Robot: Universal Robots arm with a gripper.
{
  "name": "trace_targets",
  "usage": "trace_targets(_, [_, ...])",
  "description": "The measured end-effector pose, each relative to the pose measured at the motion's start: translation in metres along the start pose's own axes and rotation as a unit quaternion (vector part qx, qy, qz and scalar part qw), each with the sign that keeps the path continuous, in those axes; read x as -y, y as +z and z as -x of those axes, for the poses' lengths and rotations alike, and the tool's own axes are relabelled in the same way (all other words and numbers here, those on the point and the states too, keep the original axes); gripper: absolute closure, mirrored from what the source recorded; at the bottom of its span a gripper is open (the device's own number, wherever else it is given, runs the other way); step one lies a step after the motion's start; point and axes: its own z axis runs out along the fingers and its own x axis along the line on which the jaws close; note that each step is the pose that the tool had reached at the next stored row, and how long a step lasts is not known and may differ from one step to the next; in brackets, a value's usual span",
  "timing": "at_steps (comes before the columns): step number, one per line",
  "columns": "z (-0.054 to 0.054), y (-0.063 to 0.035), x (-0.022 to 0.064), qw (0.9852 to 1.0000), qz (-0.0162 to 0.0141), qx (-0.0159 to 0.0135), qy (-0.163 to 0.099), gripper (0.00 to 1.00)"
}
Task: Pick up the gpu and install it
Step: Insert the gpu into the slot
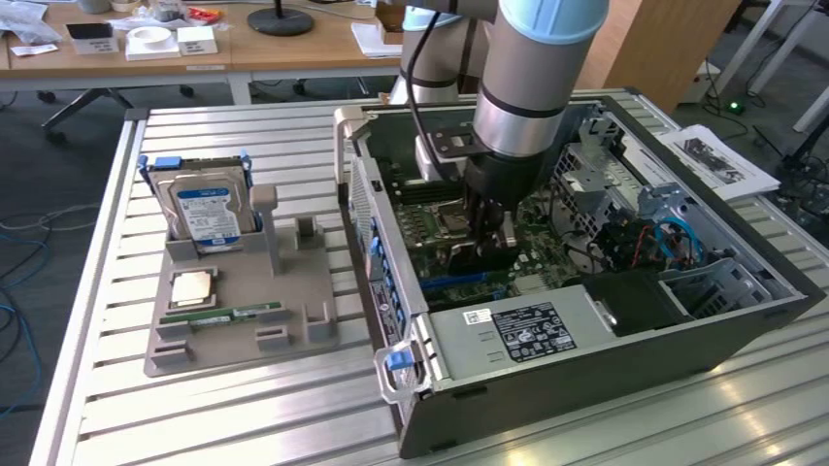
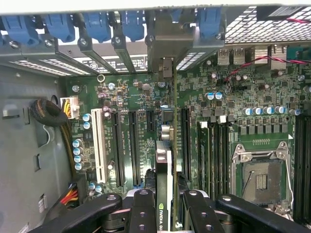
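Arm: we see the arm (image 1: pixel 538 87) come in from twelve o'clock in the exterior view and reach down into the open case (image 1: pixel 674 340) on the slatted table (image 1: pixel 194 417).
Gripper: the gripper (image 1: pixel 492 228) (image 2: pixel 165 206) hangs at the centre of the case, over the motherboard (image 2: pixel 141 97).
Jaws: partly closed, with one of the black fingers (image 2: pixel 143 208) on each face of the gpu, pinching it.
Gpu: the gpu (image 2: pixel 164 160) stands edge-on to the board among the long black slots, with its metal end by the rear wall of the case.
Seating: we cannot tell whether its lower edge is in a slot or just above one.
Neighbours: the white slot (image 2: pixel 98 145) lies on one side of the card and the CPU socket (image 2: pixel 260 177) on the other.
Tray: the tray (image 1: pixel 233 340) sits at nine o'clock in the exterior view, carrying the hard drive (image 1: pixel 208 214) upright and the memory stick (image 1: pixel 240 315) flat.
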Motion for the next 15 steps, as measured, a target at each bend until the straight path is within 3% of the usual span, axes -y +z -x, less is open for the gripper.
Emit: trace_targets(15, [0.0000, 0.0050, -0.0002, 1.0000, 0.0000, 0.0000, 0.000, 0.73])
